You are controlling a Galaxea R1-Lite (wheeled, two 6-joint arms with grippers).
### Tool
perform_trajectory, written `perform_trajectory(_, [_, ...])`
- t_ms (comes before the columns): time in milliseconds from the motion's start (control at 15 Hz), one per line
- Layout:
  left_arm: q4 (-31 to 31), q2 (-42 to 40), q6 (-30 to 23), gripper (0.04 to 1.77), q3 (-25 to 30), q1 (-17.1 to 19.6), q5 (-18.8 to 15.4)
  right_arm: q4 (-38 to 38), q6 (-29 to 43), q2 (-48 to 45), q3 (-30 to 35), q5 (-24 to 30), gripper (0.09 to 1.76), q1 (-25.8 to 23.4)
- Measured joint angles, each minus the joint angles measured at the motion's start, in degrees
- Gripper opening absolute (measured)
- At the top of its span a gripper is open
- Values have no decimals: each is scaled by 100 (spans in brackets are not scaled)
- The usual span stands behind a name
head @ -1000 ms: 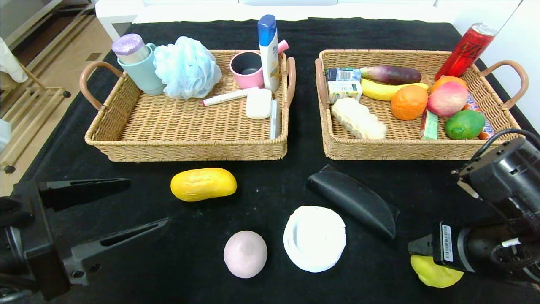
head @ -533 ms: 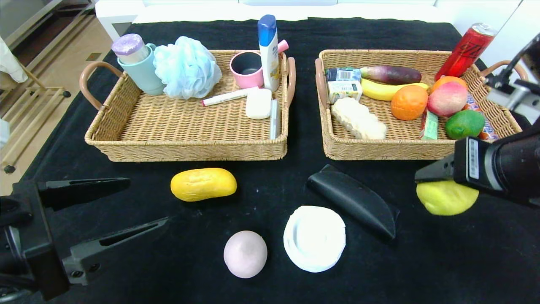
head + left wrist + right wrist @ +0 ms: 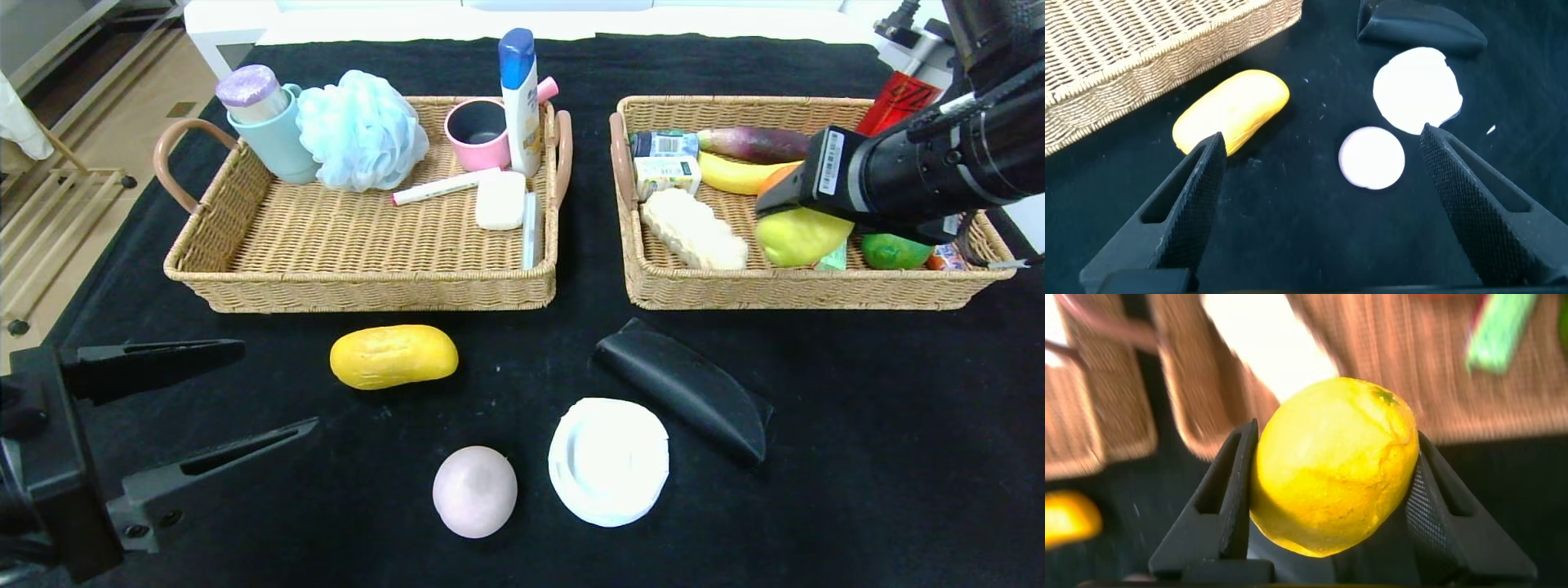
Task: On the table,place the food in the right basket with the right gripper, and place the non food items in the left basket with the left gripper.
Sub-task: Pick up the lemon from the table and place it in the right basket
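Observation:
My right gripper (image 3: 785, 222) is shut on the yellow-green lemon-like ball (image 3: 802, 237), holding it over the front middle of the right basket (image 3: 784, 291). In the right wrist view the ball (image 3: 1333, 465) fills the gap between both fingers. My left gripper (image 3: 280, 387) hangs open and empty at the near left of the table (image 3: 898, 457). On the cloth lie the yellow loaf (image 3: 393, 356), the pinkish-grey bun (image 3: 475, 491), the white ridged tub (image 3: 608, 460) and the black half-moon pouch (image 3: 684, 388). The left basket (image 3: 367, 287) stands at the far left.
The left basket holds two cups, a blue bath pouf (image 3: 361, 129), a shampoo bottle (image 3: 520, 98), a pen and a soap bar. The right basket holds a banana, an eggplant, a lime (image 3: 894, 251), a white ridged loaf (image 3: 694, 230), cartons and a red can (image 3: 898, 102).
My right gripper has lifted the lemon-like ball from the near right of the table and carried it away and leftwards, to over the right basket. The left arm has barely shifted.

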Motion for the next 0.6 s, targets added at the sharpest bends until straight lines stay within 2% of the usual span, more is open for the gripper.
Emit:
perform_trajectory(133, [0, -6, -2, 172, 0, 0, 1, -572, -162, 144, -17, -20, 110, -61])
perform_trajectory(600, [-13, -66, -2, 172, -24, 0, 1, -1467, -367, 455, 59, -11, 110, -251])
